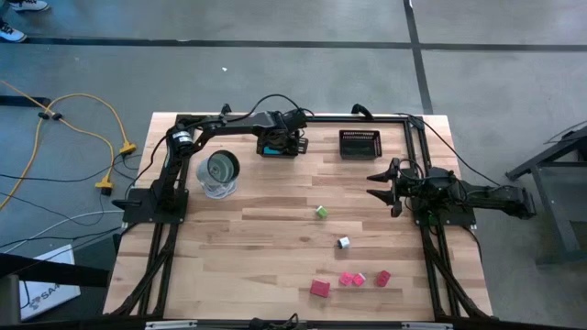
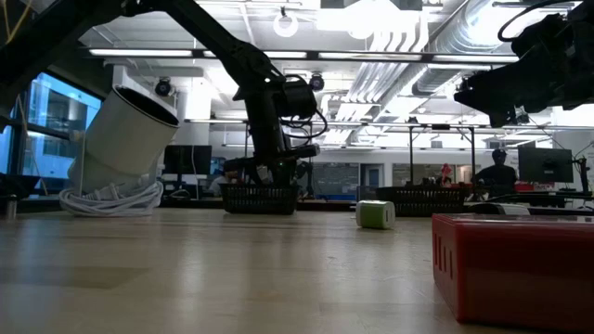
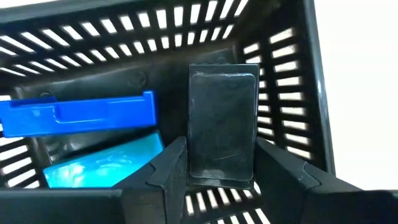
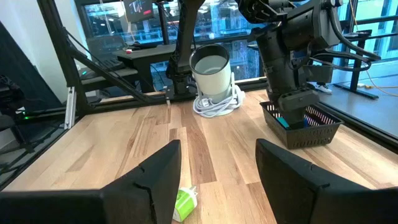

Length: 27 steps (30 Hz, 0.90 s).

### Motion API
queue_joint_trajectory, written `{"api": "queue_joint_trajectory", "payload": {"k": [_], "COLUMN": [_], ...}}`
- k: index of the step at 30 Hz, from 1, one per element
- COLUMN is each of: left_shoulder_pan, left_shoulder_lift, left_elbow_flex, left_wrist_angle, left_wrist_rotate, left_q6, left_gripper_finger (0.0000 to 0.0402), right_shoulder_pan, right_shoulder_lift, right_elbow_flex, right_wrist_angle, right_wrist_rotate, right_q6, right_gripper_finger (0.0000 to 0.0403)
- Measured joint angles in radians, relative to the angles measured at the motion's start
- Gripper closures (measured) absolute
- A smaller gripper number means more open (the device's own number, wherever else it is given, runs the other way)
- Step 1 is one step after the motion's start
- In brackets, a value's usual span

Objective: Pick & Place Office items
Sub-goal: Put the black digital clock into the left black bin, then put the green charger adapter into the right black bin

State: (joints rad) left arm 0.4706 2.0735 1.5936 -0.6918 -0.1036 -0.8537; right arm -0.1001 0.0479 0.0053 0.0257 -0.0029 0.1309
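My left gripper (image 1: 278, 143) reaches down into the left black mesh basket (image 1: 271, 150) at the table's far edge, shut on a black block (image 3: 222, 127). A blue piece (image 3: 81, 113) and a teal piece (image 3: 106, 167) lie in that basket beside it. On the table lie a green piece (image 1: 321, 212), a white-and-black piece (image 1: 344, 243), a red block (image 1: 319, 288), two pink pieces (image 1: 352, 279) and a small red piece (image 1: 382, 277). My right gripper (image 1: 378, 181) waits open at the table's right edge, holding nothing. My left gripper pinches the black block between its two fingers, on the two long sides near one end (image 3: 219, 174). The fingers slant steeply down from above, and the block reaches on past the fingertips, inside the basket. Whether it rests on the basket's floor I cannot tell.
A second black mesh basket (image 1: 359, 144) stands to the right of the first. A white cylinder on a coil of white cable (image 1: 220, 174) sits at the far left. The black frame (image 1: 420, 137) runs round the table's sides.
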Motion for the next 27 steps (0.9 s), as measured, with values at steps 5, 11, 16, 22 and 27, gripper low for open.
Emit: {"api": "queue_joint_trajectory", "payload": {"k": [5,11,16,22,27], "left_shoulder_pan": [0.0,0.0,0.0,0.0,0.005], "left_shoulder_lift": [0.0,0.0,0.0,0.0,-0.003], "left_elbow_flex": [0.0,0.0,0.0,0.0,0.001], "left_wrist_angle": [-0.004,-0.016,-0.016,-0.013,0.001], "left_wrist_rotate": [0.0,0.0,0.0,-0.003,-0.002], "left_q6": [0.015,0.02,0.031,0.033,0.033], "left_gripper_finger": [0.0228,0.0223,0.0222,0.0222,0.0221], "right_shoulder_pan": [0.0,0.0,0.0,0.0,0.0], "right_shoulder_lift": [0.0,0.0,0.0,0.0,0.0], "right_elbow_flex": [0.0,0.0,0.0,0.0,0.0], "right_wrist_angle": [0.0,0.0,0.0,0.0,0.0], "right_wrist_rotate": [0.0,0.0,0.0,0.0,0.0], "right_q6": [0.0,0.0,0.0,0.0,0.0], "right_gripper_finger": [0.0208,0.0208,0.0208,0.0208,0.0208]}}
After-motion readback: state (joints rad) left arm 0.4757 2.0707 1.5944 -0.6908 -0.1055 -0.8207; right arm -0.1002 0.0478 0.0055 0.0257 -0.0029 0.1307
